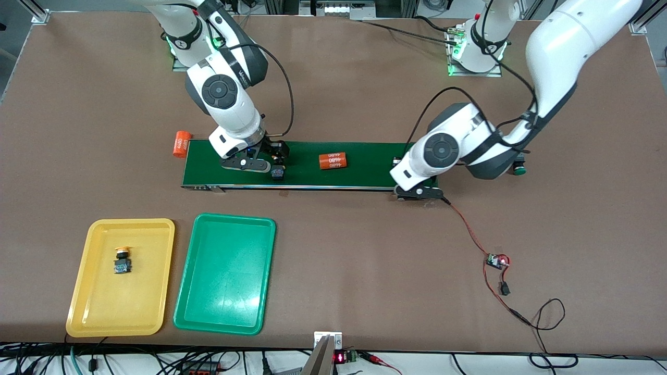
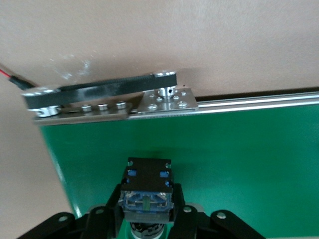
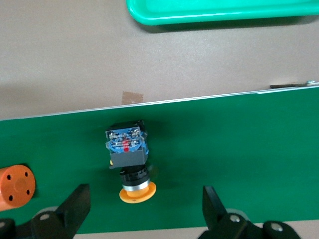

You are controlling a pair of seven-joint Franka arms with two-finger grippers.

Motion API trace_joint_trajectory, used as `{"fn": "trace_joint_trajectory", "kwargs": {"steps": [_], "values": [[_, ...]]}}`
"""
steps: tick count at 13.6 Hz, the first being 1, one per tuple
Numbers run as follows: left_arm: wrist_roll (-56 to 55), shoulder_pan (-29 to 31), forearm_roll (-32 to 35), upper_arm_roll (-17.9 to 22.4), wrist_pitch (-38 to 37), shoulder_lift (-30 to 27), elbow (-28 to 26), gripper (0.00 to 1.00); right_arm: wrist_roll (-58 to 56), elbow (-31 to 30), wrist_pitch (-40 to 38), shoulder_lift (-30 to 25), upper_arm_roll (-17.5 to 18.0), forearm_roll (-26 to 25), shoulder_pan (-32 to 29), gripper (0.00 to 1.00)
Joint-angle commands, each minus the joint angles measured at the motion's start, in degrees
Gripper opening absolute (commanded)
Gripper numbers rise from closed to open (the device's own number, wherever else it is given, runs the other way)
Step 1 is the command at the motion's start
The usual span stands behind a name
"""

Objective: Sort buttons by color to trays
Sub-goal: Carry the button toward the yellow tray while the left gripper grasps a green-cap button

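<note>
so: two trays, yellow tray point(image 1: 83, 291) with one button point(image 1: 122, 261), green tray point(image 1: 225, 275); two orange cylinders point(image 1: 333, 160); right end effector point(image 3: 144, 209) spread over yellow-capped button point(image 3: 128, 157) on belt point(image 1: 365, 172); left end effector point(image 2: 147, 219) pinching a button point(image 2: 147, 191) at belt end.

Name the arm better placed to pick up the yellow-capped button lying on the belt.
Right. The right gripper hangs over the yellow-capped button on the belt, jaws open either side of it. The left gripper is at the belt's other end, around another button.
</note>
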Motion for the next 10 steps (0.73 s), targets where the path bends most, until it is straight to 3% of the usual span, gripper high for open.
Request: {"fn": "trace_joint_trajectory", "kwargs": {"steps": [1,3,6,9,10], "values": [[-4.01,-2.19,-1.10,1.69,-0.81,-0.04,1.72,1.00,-0.98,-0.51,1.74,0.49,0.20,-1.69,-0.13,1.00],[-4.03,-1.15,-1.10,0.64,-1.33,-1.44,3.30,1.00,-1.16,-0.51,3.40,1.80,0.20,-6.34,-0.56,1.00],[-3.60,3.76,-1.10,-4.80,-7.46,-2.94,7.33,1.00,-1.16,-0.51,5.25,3.22,0.20,-8.37,-0.56,1.00],[1.22,8.60,-1.01,-5.17,-14.85,-2.86,12.17,1.00,-1.33,-1.12,5.34,3.39,0.03,-9.16,-0.65,1.00],[3.94,10.44,-0.40,-4.91,-16.96,-2.77,12.36,1.00,-1.60,-1.82,5.35,3.39,-0.15,-10.82,-0.74,0.95]]}}
